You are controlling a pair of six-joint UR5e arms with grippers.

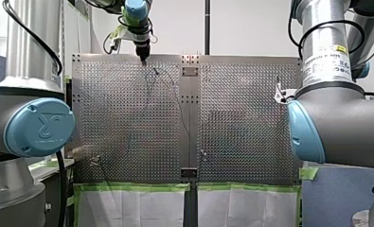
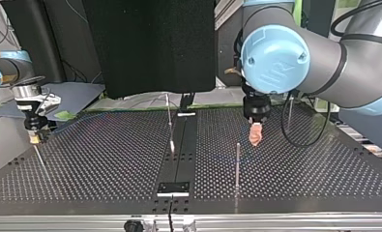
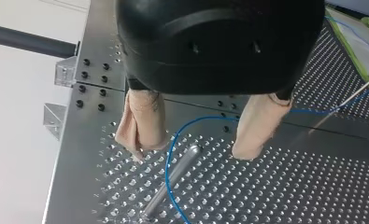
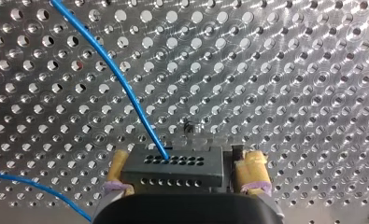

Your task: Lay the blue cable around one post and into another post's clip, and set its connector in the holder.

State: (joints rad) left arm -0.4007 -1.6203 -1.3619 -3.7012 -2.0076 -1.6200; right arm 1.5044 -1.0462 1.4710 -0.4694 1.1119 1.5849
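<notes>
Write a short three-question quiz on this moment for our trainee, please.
1. True or false: my right gripper is shut on the black connector.
2. What passes between my left gripper's open beige pads? A) blue cable B) screwdriver C) white rope
3. Fill in: in the left wrist view, the metal thing just ahead of the gripper is a ____.
Key: 1 true; 2 A; 3 post.
</notes>
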